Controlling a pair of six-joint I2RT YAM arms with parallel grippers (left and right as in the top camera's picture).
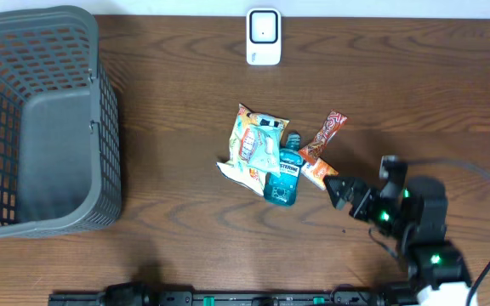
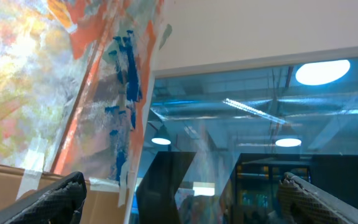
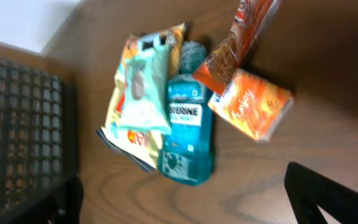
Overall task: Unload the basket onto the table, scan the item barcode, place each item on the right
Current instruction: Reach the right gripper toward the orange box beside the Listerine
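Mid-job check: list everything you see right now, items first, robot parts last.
basket: 1, grey, table's left end
scanner: 1, white, top centre
snack bag: 1, yellow-white, centre pile
pale teal pack: 1, lying on snack bag
mouthwash bottle: 1, blue, lying right of snack bag
wrapper: 1, red-orange, right of bottle
packet: 1, orange, at wrapper's lower end
table: 1, brown wood
right end effector: 1, black, open, right of pile
left end effector: 1, black, open, aimed at room, not table

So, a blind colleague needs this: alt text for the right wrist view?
A blue Listerine bottle lies on a wooden table between a snack bag and orange packets. Dark basket at left; open right gripper along the bottom edge.
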